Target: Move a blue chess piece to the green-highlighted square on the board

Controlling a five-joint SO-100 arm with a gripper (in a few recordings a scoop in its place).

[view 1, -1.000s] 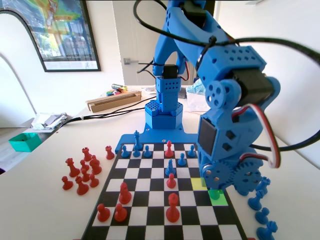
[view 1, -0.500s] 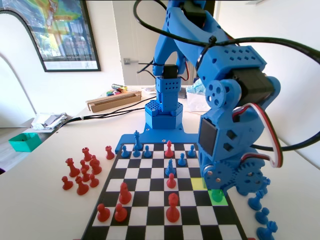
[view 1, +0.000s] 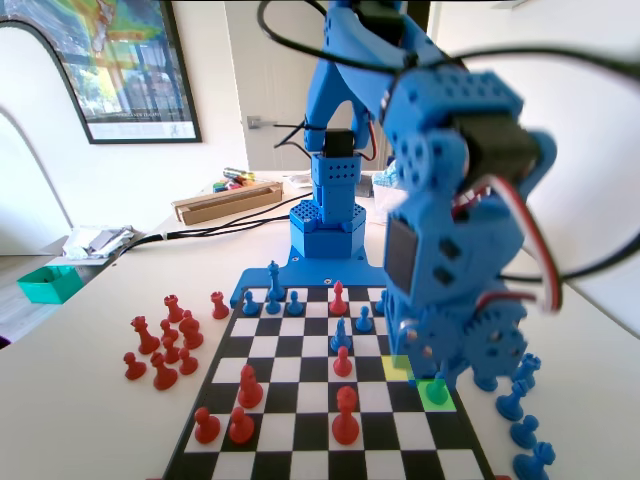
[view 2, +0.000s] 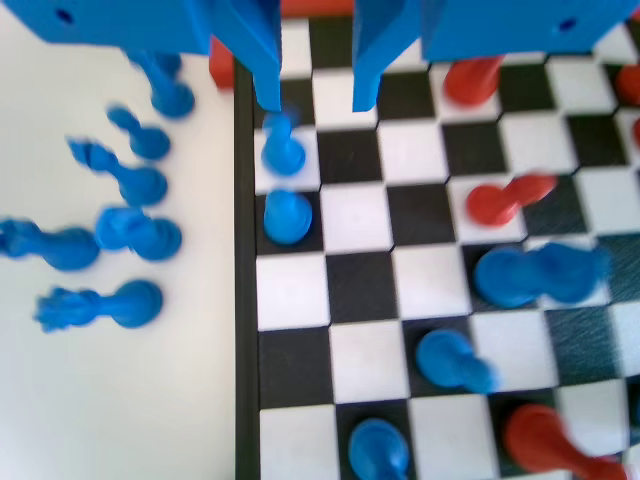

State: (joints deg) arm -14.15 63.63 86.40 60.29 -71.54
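— Where is the small blue plastic pawn with the round ball head standing?

— In the wrist view it is standing on a white square in the leftmost column of the flat black-and-white chequered board, right beside the dark border.

— And what is the pincer doing?

— It is hanging over the board with its two blue jaws spread apart, gripping nothing. The left jaw's tip is hovering just above the pawn's head. The picture is too blurred for me to tell whether they are touching. The right jaw is hanging over the next column, apart from the pawn.

— Is the pawn sitting on the bright lime-green square?

— In the fixed view that square is lying in the board's right-hand edge column, corner to corner with a yellow-highlighted square. A small rounded shape is standing on it, under the low end of the blurred blue arm.

— What is lying nearby?

— In the wrist view a second blue pawn is standing on the adjoining black square, lower in the picture. Loose blue pieces are lying on the white counter left of the border, and red pawns are standing further right on the board.
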